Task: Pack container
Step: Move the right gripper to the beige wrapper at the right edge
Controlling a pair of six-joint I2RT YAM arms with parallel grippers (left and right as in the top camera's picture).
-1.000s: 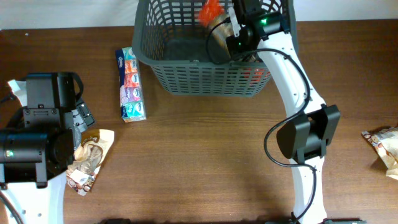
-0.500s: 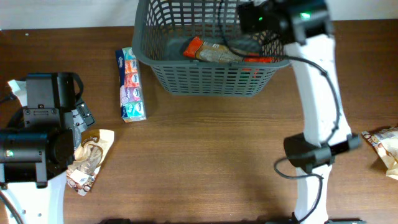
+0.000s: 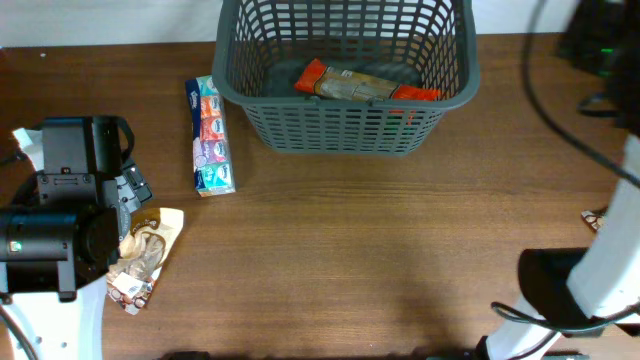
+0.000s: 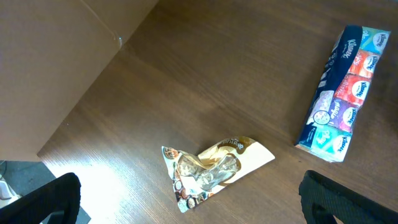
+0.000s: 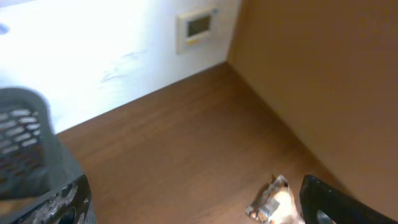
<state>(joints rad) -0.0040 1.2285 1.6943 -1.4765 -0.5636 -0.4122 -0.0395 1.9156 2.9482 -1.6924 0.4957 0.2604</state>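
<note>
The container (image 3: pixel 340 125), a dark grey lattice basket, stands at the back centre of the table, and its corner shows in the right wrist view (image 5: pixel 28 146). An orange and brown packet (image 3: pixel 352 84) lies flat inside it. My left gripper (image 4: pixel 202 211) hangs open above a beige snack packet (image 4: pixel 214 168) at the table's left, with nothing between its fingers. My right gripper (image 5: pixel 199 214) is open and empty over bare wood right of the basket, with a small crumpled packet (image 5: pixel 277 202) near its right finger (image 5: pixel 342 205).
A long blue tissue pack (image 3: pixel 211 135) lies left of the basket, also seen from the left wrist (image 4: pixel 345 93). The beige snack packet (image 3: pixel 145 255) lies beside the left arm (image 3: pixel 60 215). The right arm (image 3: pixel 600 200) is a blur along the right edge.
My right gripper opened and let go of the orange packet, which now lies in the basket. The right arm swung away to the right. The left arm has not moved.
</note>
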